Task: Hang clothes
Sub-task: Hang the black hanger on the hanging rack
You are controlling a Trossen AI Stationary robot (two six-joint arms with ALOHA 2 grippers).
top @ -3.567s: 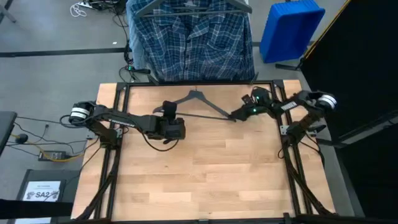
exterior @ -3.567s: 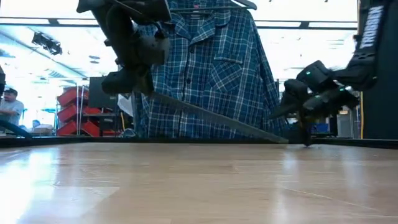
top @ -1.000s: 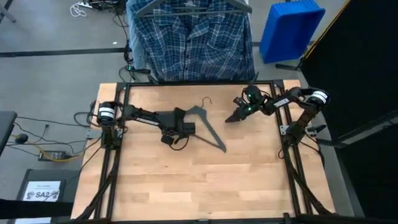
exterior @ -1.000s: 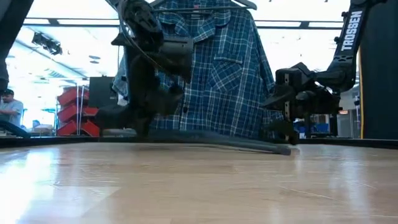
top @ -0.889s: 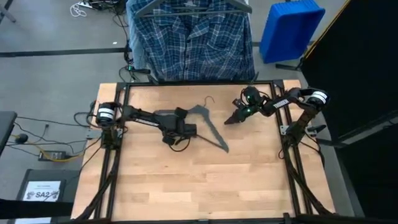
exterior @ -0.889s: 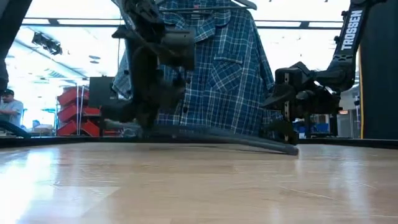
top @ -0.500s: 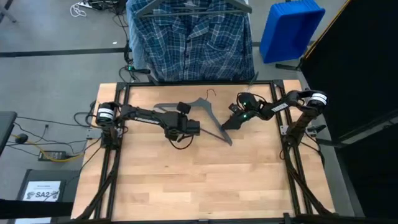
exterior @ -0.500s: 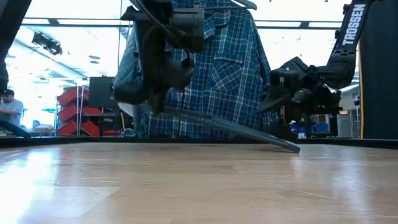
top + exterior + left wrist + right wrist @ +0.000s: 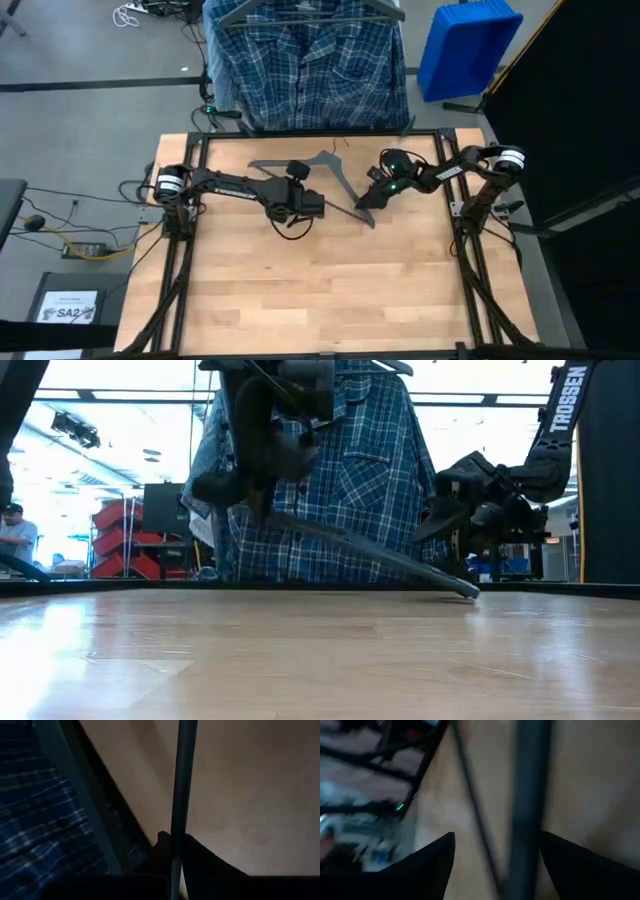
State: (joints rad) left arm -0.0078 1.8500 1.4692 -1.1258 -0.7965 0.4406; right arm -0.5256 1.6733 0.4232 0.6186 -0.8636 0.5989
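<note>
Dark grey plastic, the hanger [image 9: 330, 180] is what I'm handling now, not yet any shirt. My left gripper [image 9: 312, 204] is clamped on its bottom bar; the left wrist view shows the bar pinched between my fingers [image 9: 192, 857]. The right gripper [image 9: 366, 199] sits at the hanger's lower tip with fingers [image 9: 432, 865] spread either side of the bar, not closed. To do this well, I'd keep the left grip firm and level while the right closes squarely on the tip. Both arms reach inward, low over the table's [image 9: 330, 290] far half. The plaid shirt [image 9: 310, 65] hangs on another hanger [image 9: 300, 12] beyond the table's far edge.
</note>
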